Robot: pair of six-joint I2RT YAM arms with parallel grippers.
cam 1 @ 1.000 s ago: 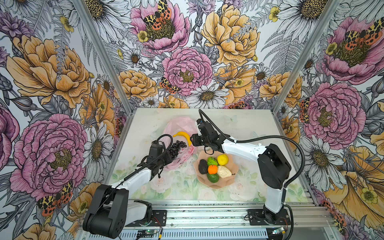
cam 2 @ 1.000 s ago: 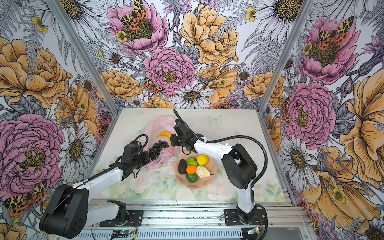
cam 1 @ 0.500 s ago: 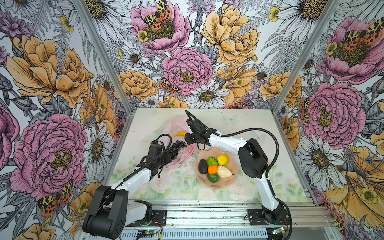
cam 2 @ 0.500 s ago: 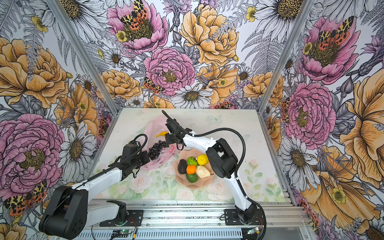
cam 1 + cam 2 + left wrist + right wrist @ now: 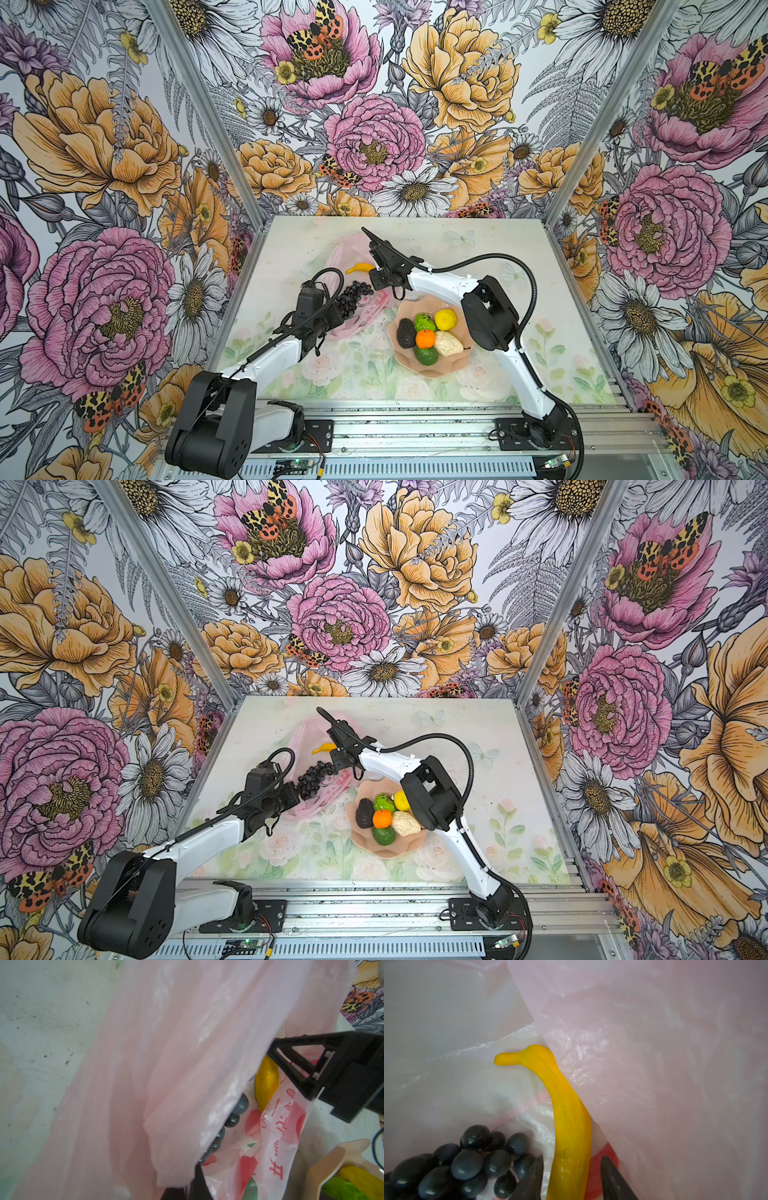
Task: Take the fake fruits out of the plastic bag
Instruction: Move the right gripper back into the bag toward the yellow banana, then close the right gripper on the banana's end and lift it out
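- The right arm has swung further left across the surface over the last second, its elbow now hanging over the bowl rather than to the bowl's right.
- The right gripper has closed in on the banana. Its jaws stand partly open on either side of the fruit's thick end, a sliver of gap showing on each side.
- The left gripper has not moved. It stays clamped shut on the near edge of the plastic bag, pink film draping off it.
- The banana and the grape bunch lie about where they lay a second ago.
- The bag sprawls crumpled on the surface left of the bowl, thin, pink and translucent, with red print on its lower fold.
- The banana, bright yellow and curved, rests in the bag's open mouth with its stem pointing left in both top views.
- The grapes, dark and glossy, sit just beside it on the film, between the two grippers.
- Six fake fruits are in the peach bowl: black oval, orange, lemon, cream lumpy piece and two green fruits, packed touching.
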